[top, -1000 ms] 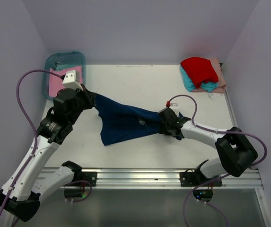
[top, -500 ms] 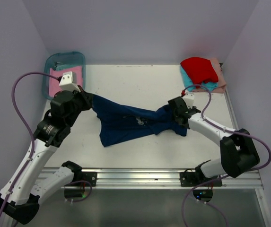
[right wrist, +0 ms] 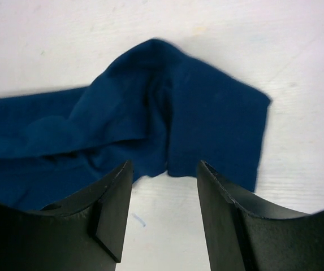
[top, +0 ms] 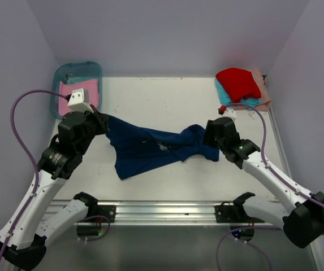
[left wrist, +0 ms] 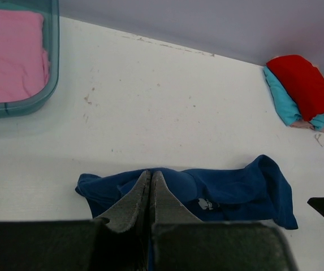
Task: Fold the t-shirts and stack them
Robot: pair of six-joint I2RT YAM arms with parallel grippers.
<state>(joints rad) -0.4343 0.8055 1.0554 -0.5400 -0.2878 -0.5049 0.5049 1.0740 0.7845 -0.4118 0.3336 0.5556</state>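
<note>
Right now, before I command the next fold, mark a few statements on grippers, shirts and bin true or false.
1. The right gripper is open over one end of the navy blue cloth t-shirt. True.
2. The left gripper is open. False: it is shut on that t-shirt.
3. The plain pink t-shirt lies in the teal translucent plastic bin. True.
4. The red t-shirt lies under the stack. False: it tops the teal t-shirt and peach t-shirt.

A teal plastic bin (top: 78, 68) sits at the white table's (top: 162, 101) far left corner. A metal rail (top: 167, 210) lines the table's near edge.
</note>
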